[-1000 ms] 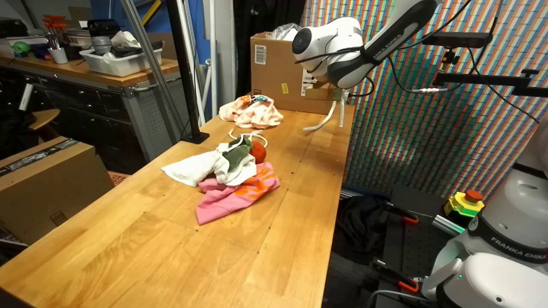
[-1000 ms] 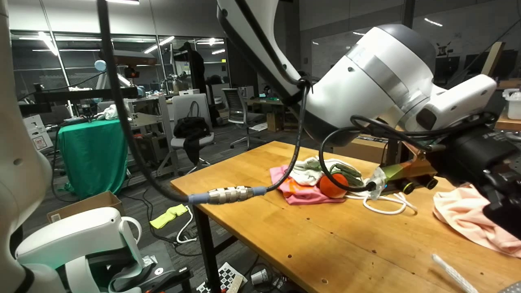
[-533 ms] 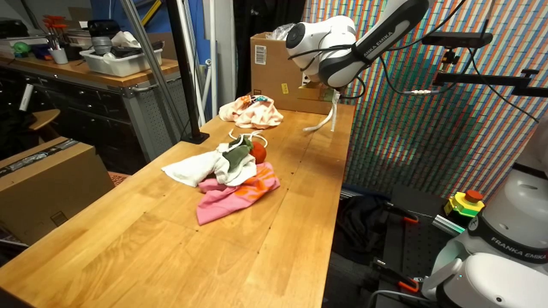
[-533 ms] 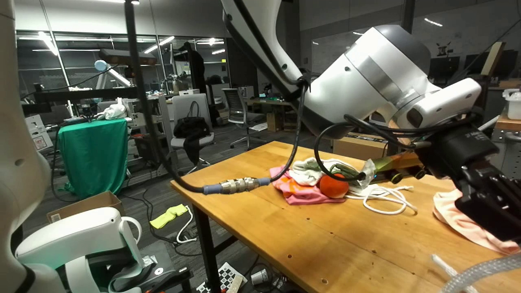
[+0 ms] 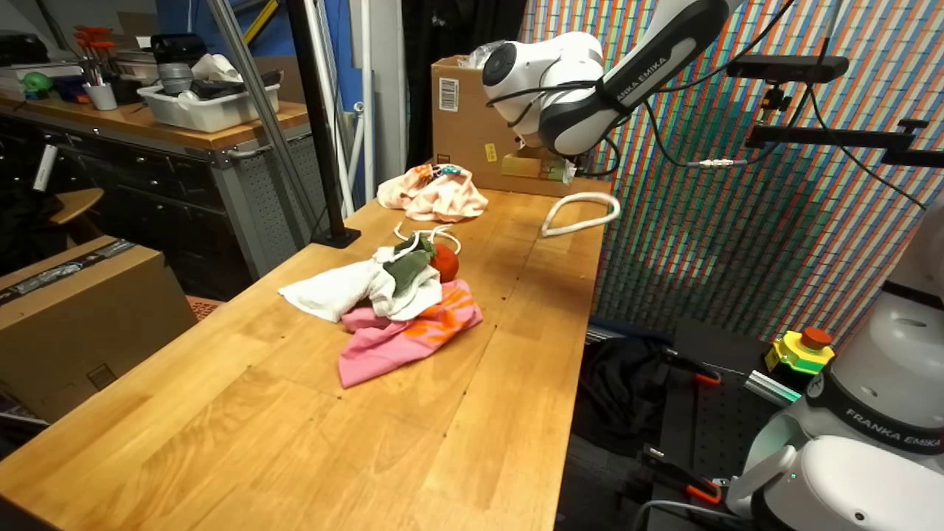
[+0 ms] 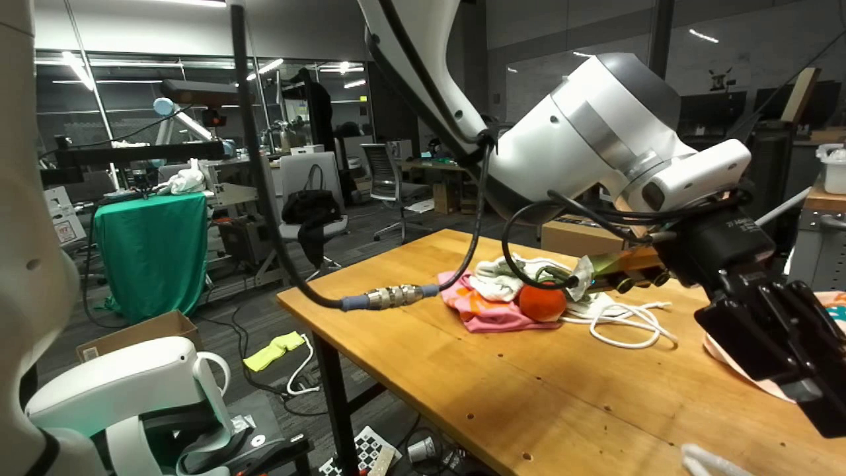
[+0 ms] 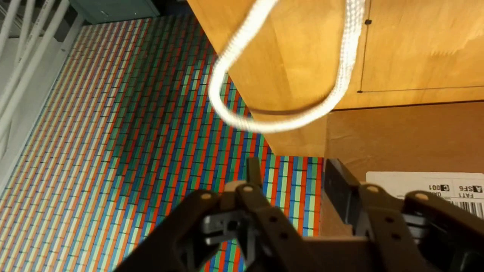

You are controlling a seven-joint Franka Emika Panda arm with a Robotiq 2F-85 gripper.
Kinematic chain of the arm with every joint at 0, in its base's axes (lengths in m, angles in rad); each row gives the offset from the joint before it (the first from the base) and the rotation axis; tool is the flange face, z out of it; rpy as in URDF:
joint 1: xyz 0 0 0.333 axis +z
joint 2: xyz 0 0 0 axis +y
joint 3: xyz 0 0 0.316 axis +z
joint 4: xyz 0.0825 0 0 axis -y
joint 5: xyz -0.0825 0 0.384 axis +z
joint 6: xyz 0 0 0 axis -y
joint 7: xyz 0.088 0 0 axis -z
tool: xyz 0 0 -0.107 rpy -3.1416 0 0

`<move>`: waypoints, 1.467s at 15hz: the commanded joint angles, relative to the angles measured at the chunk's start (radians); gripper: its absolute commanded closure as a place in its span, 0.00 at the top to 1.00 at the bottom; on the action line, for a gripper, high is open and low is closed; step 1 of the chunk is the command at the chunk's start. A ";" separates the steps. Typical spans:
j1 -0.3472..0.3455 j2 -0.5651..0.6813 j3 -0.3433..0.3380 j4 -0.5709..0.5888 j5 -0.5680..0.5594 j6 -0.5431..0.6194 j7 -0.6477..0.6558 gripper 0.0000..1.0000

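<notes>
My gripper (image 7: pixel 293 170) is open, with nothing between its fingers. In an exterior view the gripper (image 6: pixel 816 390) hangs above the far part of the table; elsewhere the arm hides it. A thick white rope (image 7: pixel 343 77) curves in a loop ahead of the fingers, apart from them, partly past the table edge. It also shows in both exterior views (image 5: pixel 590 196) (image 6: pixel 706 461). It is slightly blurred; I cannot tell whether all of it rests on the table. A crumpled peach cloth (image 5: pixel 431 203) lies near the gripper, also in the other view (image 6: pixel 747 375).
A white cloth bag (image 5: pixel 332 289) with a green piece (image 5: pixel 405 271), a red tomato-like ball (image 5: pixel 445 262) and a pink-orange cloth (image 5: pixel 383 350) lie mid-table. A large cardboard box (image 5: pixel 479 110) stands at the table's end. A black post (image 5: pixel 324 147) rises at one edge.
The rope hung below the gripper; now it is let go and lies lower in a loop. The arm has moved slightly toward the peach cloth side.
</notes>
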 commanded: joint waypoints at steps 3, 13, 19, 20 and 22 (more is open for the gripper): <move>0.008 0.001 0.000 0.006 0.020 0.041 -0.047 0.96; 0.080 -0.147 0.087 -0.128 0.024 0.260 -0.273 1.00; 0.158 -0.216 0.167 -0.187 0.110 0.385 -0.448 1.00; 0.170 -0.215 0.178 -0.190 0.134 0.406 -0.484 1.00; 0.187 -0.216 0.196 -0.197 0.196 0.449 -0.581 1.00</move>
